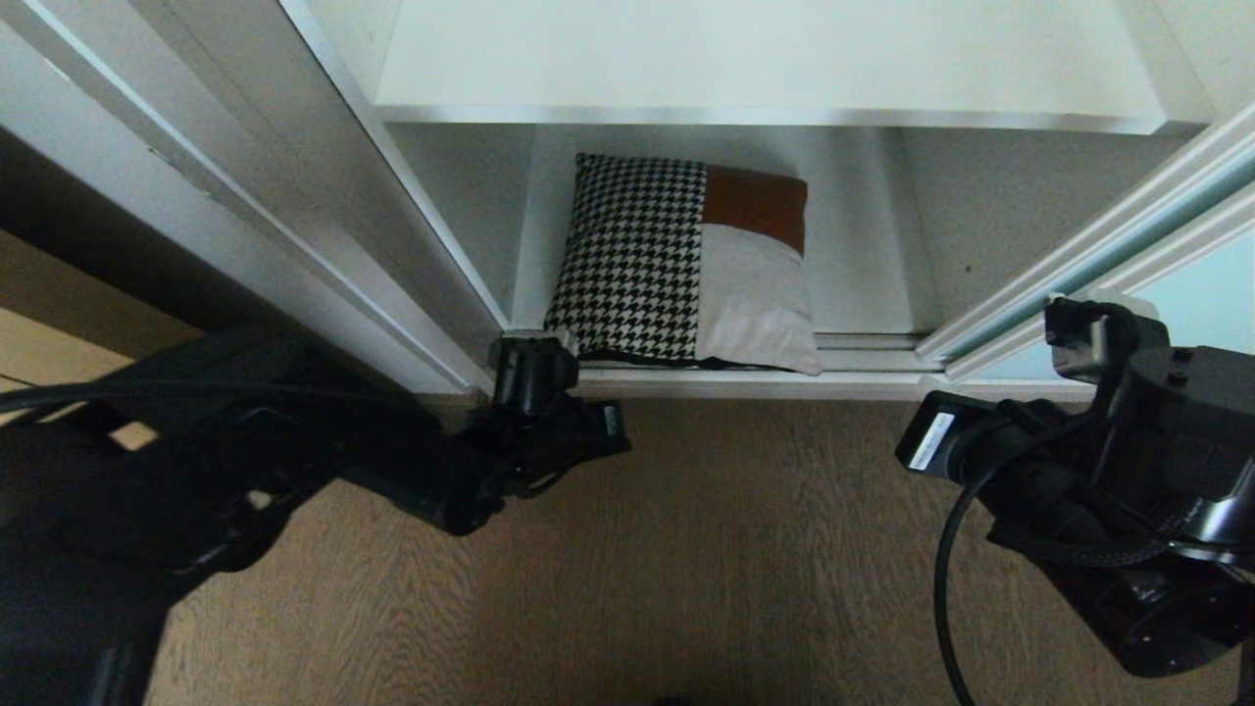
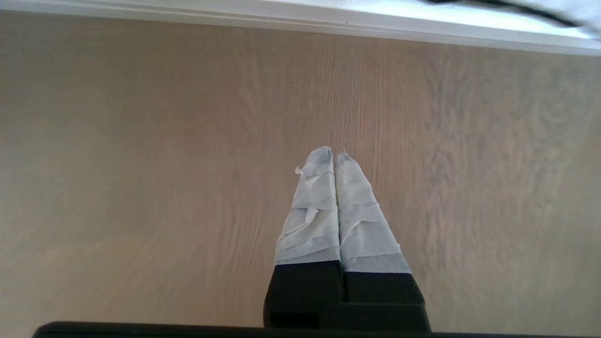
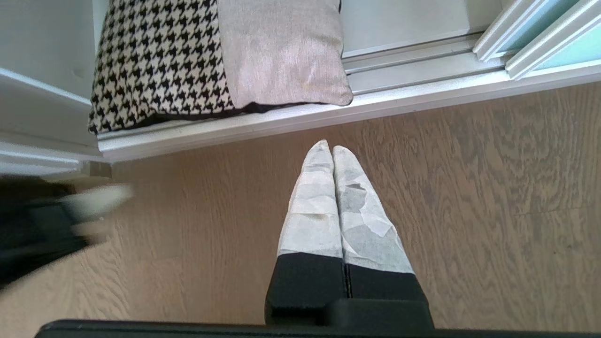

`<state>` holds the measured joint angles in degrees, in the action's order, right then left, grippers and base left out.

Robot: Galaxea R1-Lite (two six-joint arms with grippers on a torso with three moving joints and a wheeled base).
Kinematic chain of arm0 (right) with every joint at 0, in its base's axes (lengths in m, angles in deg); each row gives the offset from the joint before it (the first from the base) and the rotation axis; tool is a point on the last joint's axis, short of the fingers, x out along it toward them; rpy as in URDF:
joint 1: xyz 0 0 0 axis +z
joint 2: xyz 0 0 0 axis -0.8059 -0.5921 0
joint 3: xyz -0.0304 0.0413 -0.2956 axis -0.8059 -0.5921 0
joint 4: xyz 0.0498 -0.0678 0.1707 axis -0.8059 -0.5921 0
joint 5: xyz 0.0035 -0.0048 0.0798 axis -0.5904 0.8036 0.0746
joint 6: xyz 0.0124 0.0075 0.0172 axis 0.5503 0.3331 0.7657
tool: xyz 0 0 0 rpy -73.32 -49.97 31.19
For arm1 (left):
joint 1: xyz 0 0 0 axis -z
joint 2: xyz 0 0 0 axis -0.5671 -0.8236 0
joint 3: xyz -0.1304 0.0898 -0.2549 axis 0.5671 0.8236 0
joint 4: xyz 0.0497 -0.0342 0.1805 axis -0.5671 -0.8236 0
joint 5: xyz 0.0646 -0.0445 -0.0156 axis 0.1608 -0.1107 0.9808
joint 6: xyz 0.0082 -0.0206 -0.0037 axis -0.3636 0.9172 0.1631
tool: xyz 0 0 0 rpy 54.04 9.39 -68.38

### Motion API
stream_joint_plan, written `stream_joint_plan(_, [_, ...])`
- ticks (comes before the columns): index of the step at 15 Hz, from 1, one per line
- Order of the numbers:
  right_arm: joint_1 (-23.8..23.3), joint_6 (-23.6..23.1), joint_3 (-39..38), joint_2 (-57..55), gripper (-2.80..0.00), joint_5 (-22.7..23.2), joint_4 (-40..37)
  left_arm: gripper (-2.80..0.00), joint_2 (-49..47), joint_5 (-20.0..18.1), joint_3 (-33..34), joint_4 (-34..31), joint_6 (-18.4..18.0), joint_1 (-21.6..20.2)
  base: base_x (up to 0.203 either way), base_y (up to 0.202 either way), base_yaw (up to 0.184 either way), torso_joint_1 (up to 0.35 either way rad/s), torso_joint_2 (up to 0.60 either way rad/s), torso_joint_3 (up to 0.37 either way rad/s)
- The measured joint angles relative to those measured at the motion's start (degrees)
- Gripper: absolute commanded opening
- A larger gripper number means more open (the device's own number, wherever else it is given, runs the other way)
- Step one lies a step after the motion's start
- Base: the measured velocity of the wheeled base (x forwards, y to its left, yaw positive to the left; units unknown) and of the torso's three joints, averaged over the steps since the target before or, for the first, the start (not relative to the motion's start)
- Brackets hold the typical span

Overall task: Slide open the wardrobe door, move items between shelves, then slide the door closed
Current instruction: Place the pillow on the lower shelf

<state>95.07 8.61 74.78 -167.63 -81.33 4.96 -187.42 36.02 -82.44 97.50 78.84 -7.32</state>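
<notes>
**Door Open, Cushion on Bottom Shelf: Claws Not Yet Engaged**

Both arms fill the near foreground of the head view, low over the wood-grain floor. Beyond them stands the wardrobe, open. Its sliding wardrobe door, pale aqua glass in a light frame, sits to the robot's right, clear of the opening. An upper shelf spans the wardrobe; below it lies the bottom shelf, just behind the door track.

The cushion lies on the bottom shelf, at the middle of the opening, its front edge overhanging the track.

The left claw hangs over bare floor just in front of the wardrobe's threshold, taped fingers pressed together, holding nothing. The right claw hovers over the floor off to the right of the cushion, fingers likewise pressed together and empty.

Judged step: door opening is complete; item transfer is beginning. The next move likely calls for spreading one claw's fingers, advancing to the cushion's overhanging edge, and gripping enough fabric to lift it to the upper shelf.
</notes>
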Motion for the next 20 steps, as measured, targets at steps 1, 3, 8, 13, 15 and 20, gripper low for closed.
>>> stream_joint_plan(1, [0.0,0.22,-0.44,0.68,-2.8,-0.08,-0.04,-2.8,-4.02,-0.47,-4.1,-0.05,0.01,-0.01,0.0,0.0,0.0,0.0,0.0,0.0])
stream_joint_plan(3, [-0.11,0.26,-2.22,3.53,-2.8,-0.05,-0.37,-2.8,-11.39,-1.09,-11.38,0.2,0.09,-0.29,0.0,0.0,0.0,0.0,0.0,0.0])
stream_joint_plan(8, [-1.14,0.44,-7.08,10.95,-2.8,0.34,-0.39,-2.8,-23.01,-0.97,-27.57,0.41,0.06,-1.78,0.0,0.0,0.0,0.0,0.0,0.0])
stream_joint_plan(13, [-1.82,0.46,-8.22,14.06,-2.8,0.85,-0.39,-2.8,-28.47,-5.51,-38.21,1.22,-3.2,-3.15,0.0,0.0,0.0,0.0,0.0,0.0])
stream_joint_plan(15, [-1.83,0.37,-8.35,15.09,-2.8,0.78,-0.44,-2.8,-28.57,-6.28,-38.61,4.34,-6.58,-3.48,0.0,0.0,0.0,0.0,0.0,0.0])
stream_joint_plan(20, [-1.94,0.2,-8.78,18.03,-2.8,0.76,-0.53,-2.8,-28.29,-8.79,-38.75,15.58,-15.86,-5.72,0.0,0.0,0.0,0.0,0.0,0.0])
